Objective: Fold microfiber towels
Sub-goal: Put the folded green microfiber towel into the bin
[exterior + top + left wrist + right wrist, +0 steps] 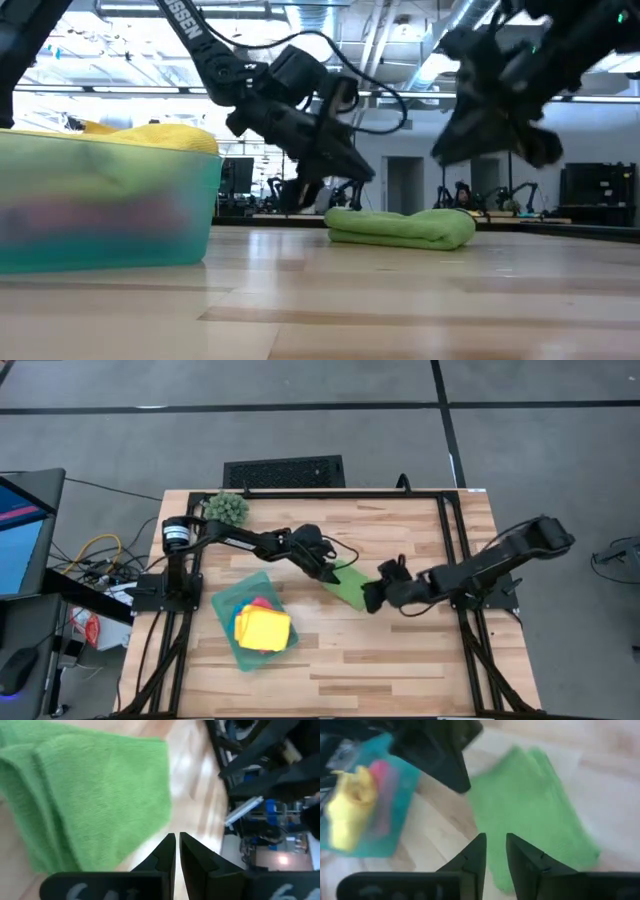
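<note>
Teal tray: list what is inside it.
The teal tray holds a yellow towel on top, with a pink towel showing beneath it. A blue towel shows at the left edge of the yellow one.

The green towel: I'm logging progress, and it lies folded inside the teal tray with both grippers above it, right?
Not inside the tray. The high view shows the green towel folded on the bare table beside it, with the left gripper and right gripper above it.

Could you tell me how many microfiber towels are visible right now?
4: a green towel folded on the table between the grippers, and a yellow towel atop pink and blue towels in the teal tray. More may be hidden beneath.
</note>
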{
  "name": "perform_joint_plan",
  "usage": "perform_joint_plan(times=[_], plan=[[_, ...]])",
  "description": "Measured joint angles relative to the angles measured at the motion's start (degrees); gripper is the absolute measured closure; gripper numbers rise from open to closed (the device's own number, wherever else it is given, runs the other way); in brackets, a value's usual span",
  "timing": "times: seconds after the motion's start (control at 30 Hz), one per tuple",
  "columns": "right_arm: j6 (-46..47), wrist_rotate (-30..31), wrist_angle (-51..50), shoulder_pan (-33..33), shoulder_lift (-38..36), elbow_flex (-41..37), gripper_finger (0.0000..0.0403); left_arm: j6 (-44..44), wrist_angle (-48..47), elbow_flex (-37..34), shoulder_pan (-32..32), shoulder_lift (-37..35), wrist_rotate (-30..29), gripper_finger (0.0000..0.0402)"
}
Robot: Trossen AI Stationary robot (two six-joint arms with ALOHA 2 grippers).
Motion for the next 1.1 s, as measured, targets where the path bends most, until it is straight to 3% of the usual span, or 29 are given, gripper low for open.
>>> perform_joint_plan(times=[0.13,0.23,0.37,0.47,0.6,0.77,0.93,1.1], plan=[[-16.7,-1.7,-1.7,-4.3,-6.7,0.1,0.0280,-0.1,-1.7,0.5,0.6,-2.5,2.3,0.0386],[-28.1,-8.3,-5.4,-10.0,-8.5,1.0,0.0240,-0.2,-4.4,1.1,1.3,-6.1,7.0,0.0386],[-38.7,-18.2,-6.5,-18.1,-5.7,3.7,0.0168,0.6,-9.6,1.2,1.4,-13.5,9.4,0.0386],[-45.7,-20.9,-7.0,-21.9,-0.7,6.4,0.0129,1.9,-13.6,1.2,1.0,-20.0,8.6,0.0386],[-52.9,-22.6,-6.9,-24.8,7.2,11.6,0.0112,4.3,-19.7,1.2,-0.1,-28.3,3.3,0.0385],[-56.3,-25.8,-11.3,-26.0,16.7,18.1,0.0111,6.9,-28.2,1.2,-2.7,-36.9,-8.8,0.0385],[-57.4,-29.2,-14.4,-26.5,24.0,21.3,0.0111,7.9,-35.5,1.2,-5.7,-42.4,-18.1,0.0385],[-56.6,-30.9,-16.7,-26.9,29.3,22.7,0.0116,7.9,-40.3,1.2,-8.2,-44.8,-23.5,0.0385]])
